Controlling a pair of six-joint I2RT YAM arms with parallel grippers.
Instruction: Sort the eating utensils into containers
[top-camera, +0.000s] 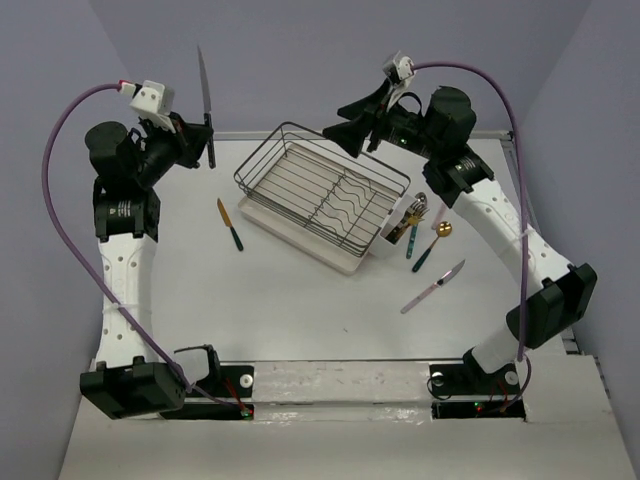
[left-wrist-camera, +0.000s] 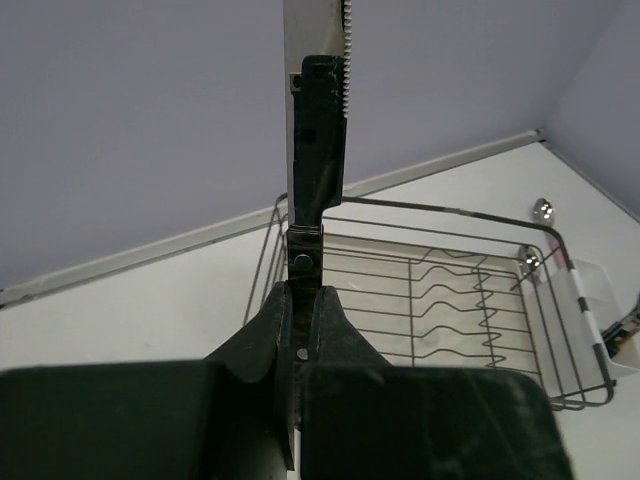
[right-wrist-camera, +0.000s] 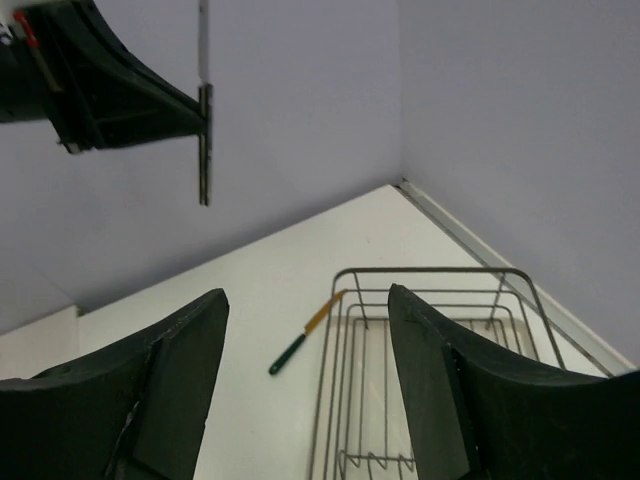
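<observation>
- Centre right: your small white plastic cutlery holder (top-camera: 384, 242) contains several metal-headed utensils (top-camera: 416, 212).
- Upper left: left gripper (top-camera: 206, 135) clamps a dark-handled knife (top-camera: 203, 80) upright.
- Top centre: right gripper (top-camera: 340, 135) gapes, empty.

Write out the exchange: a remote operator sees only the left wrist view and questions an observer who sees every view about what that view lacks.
Operator: My left gripper holds a dark-handled serrated knife upright. Are any utensils loose on the table?
Observer: Yes. A small knife, orange at one end and dark green at the other, lies flat to the left of the black wire dish rack.
Operator: Where is the other arm?
Observer: The right gripper is raised near the rack's far side, open, with nothing between its jaws.
</observation>
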